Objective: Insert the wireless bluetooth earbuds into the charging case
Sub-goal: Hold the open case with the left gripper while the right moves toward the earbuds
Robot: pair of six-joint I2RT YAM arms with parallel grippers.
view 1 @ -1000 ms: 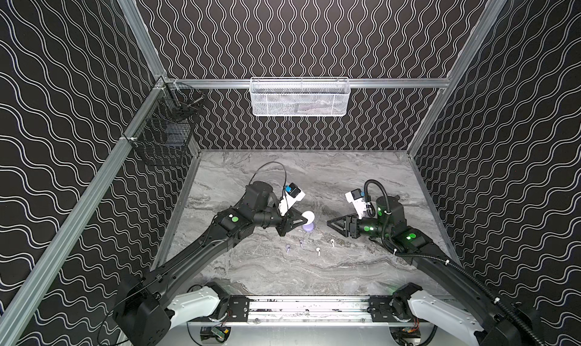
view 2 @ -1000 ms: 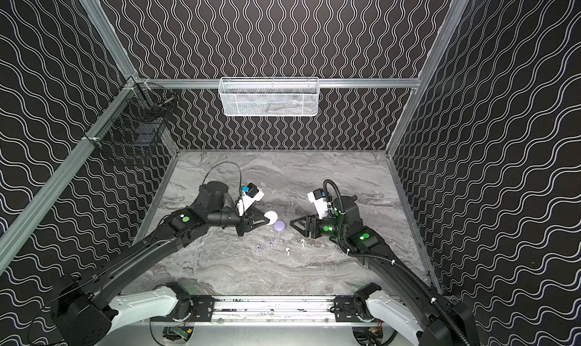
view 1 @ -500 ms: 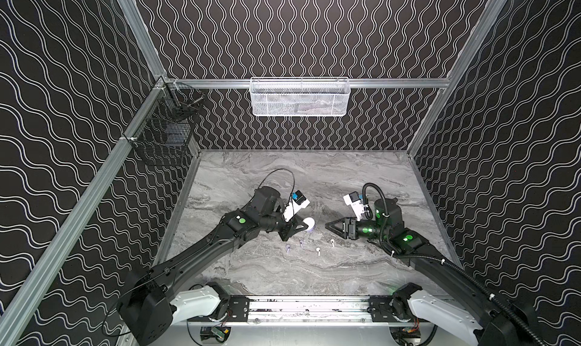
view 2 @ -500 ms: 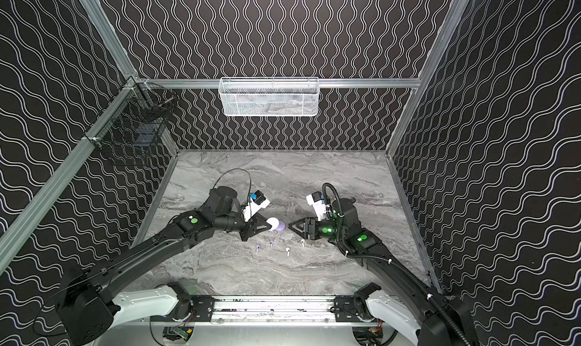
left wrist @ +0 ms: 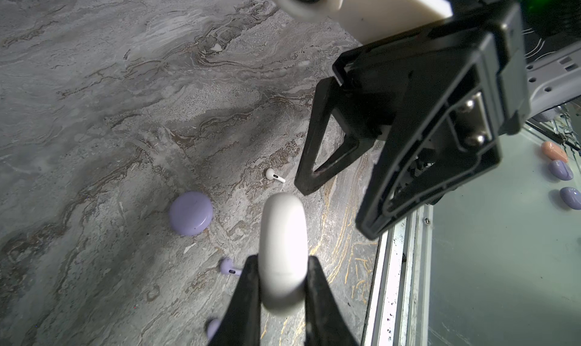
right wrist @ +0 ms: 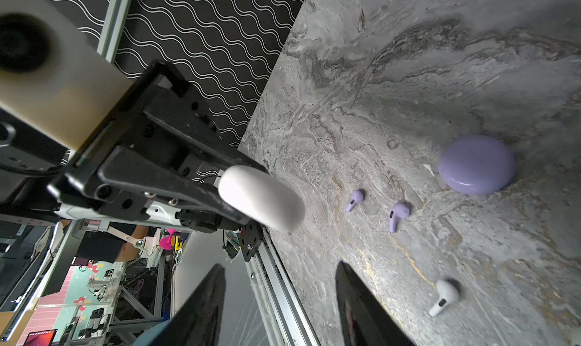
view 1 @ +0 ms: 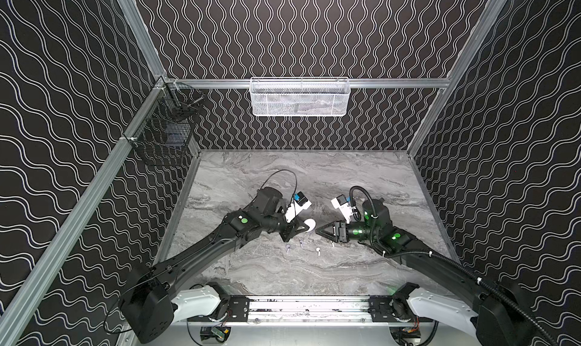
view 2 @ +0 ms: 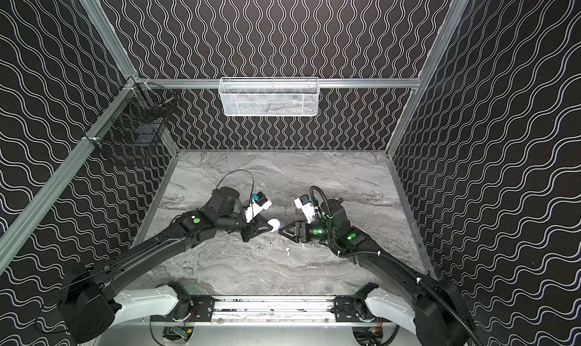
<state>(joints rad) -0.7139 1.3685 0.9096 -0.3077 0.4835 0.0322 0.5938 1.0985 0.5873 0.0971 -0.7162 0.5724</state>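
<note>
Pinched in black left gripper [left wrist: 282, 261]: glossy white round charging case [left wrist: 284, 222], edgewise, rim toward half-open, empty black right gripper [right wrist: 279, 267].

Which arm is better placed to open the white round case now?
Right, probably. The right gripper is empty, jaws apart, facing the white round charging case; the left gripper is busy clamping it.

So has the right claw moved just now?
Yes. In a top view the right gripper has edged left: its tips, earlier right of the front white earbud, now sit straight above it.
</note>
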